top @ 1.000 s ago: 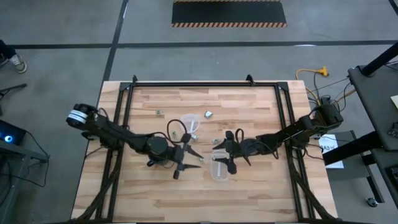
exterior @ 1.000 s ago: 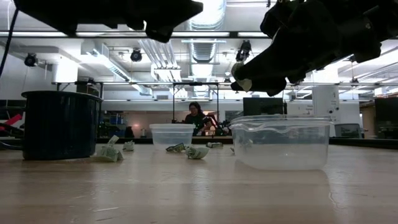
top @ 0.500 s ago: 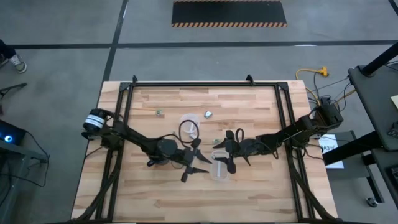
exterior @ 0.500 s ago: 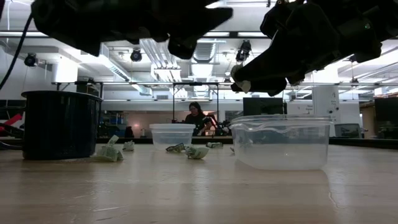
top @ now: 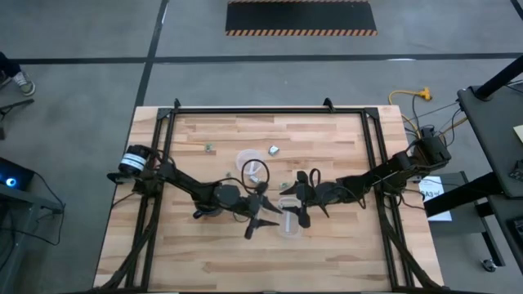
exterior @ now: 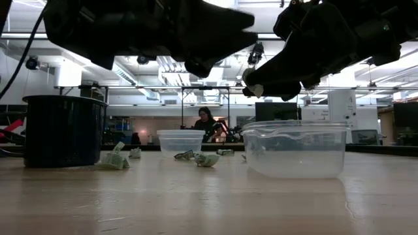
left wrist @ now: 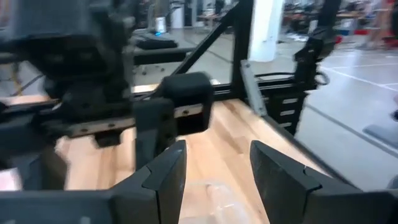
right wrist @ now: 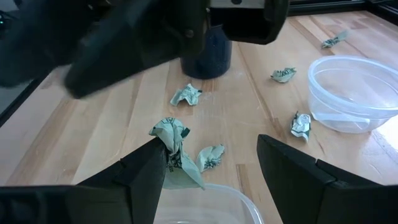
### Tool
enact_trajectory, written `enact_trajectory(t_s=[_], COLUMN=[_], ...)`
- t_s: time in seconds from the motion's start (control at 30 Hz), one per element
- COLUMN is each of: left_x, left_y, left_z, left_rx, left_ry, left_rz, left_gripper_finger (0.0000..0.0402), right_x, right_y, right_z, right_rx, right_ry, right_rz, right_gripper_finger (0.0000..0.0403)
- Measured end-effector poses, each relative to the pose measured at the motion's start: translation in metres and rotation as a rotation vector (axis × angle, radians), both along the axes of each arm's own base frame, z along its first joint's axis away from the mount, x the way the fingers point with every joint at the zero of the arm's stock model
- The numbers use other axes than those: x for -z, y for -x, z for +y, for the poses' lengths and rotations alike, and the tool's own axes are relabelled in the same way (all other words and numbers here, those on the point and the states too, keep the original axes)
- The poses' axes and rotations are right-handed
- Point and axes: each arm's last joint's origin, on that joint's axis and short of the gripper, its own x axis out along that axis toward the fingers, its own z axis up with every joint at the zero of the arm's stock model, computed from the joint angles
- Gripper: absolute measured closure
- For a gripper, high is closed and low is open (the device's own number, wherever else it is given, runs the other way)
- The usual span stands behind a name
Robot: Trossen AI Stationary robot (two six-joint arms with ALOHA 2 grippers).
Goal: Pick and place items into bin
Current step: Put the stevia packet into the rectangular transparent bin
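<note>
- Fingers on the right gripper [right wrist: 208, 165] stood wide apart above the near clear plastic tub [exterior: 295, 149], and I saw a crumpled pale green paper piece [right wrist: 174, 152] clinging against one of its fingers [right wrist: 146, 171]; whether it was truly held I could not tell.
- Left gripper [left wrist: 214, 168] had its fingers parted with nothing between them, hovering just beside that same tub on the pale wooden counter [top: 327, 135].
- From overhead I saw the two grippers meet near the counter's middle, the left one [top: 260, 219] reaching in toward the right one [top: 298, 200].
- Several more crumpled pale green pieces [right wrist: 186, 94] lay loose on the counter between the tubs and the dark round mug [exterior: 64, 130].
- A second clear round tub [right wrist: 354, 93] sat farther off, with scraps just beside its rim.
- I noticed a person [exterior: 206, 124] sitting in the room beyond the counter.
</note>
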Motion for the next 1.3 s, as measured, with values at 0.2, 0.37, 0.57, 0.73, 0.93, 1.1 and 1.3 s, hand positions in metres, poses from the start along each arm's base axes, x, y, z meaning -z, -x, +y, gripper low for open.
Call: enact_trajectory(t_s=[0.2,0.37,0.57,0.73,0.93,1.1,1.3], left_x=[0.0063,0.0057,0.0053,0.0050,0.0059,0.0058,0.0057], left_y=[-0.0013,-0.0021,-0.0021,-0.0025,-0.0022,-0.0023,-0.0024], left_z=[0.0032,0.0044,0.0044,0.0050,0.0057,0.0057,0.0057], left_rx=[-0.063,-0.067,-0.068,-0.070,-0.073,-0.072,-0.072], left_ry=[-0.011,-0.024,-0.011,-0.005,-0.004,-0.003,-0.003], left_rz=[0.078,0.080,0.083,0.084,0.093,0.093,0.092], left_gripper_finger=[0.0240,0.0240,0.0240,0.0240,0.0240,0.0240,0.0240], right_x=[0.0000,0.0000,0.0000,0.0000,0.0000,0.0000,0.0000], right_y=[0.0000,0.0000,0.0000,0.0005,0.0017,0.0019,0.0019], right_z=[0.0000,0.0000,0.0001,0.0020,0.0065,0.0069,0.0068], right_rx=[0.000,0.000,-0.001,-0.007,-0.025,-0.024,-0.024], right_ry=[0.000,-0.001,-0.003,-0.011,-0.011,-0.010,-0.010], right_rz=[0.000,0.000,0.000,0.000,0.001,0.000,0.000], right_gripper_finger=[0.0165,0.0165,0.0165,0.0165,0.0165,0.0165,0.0165])
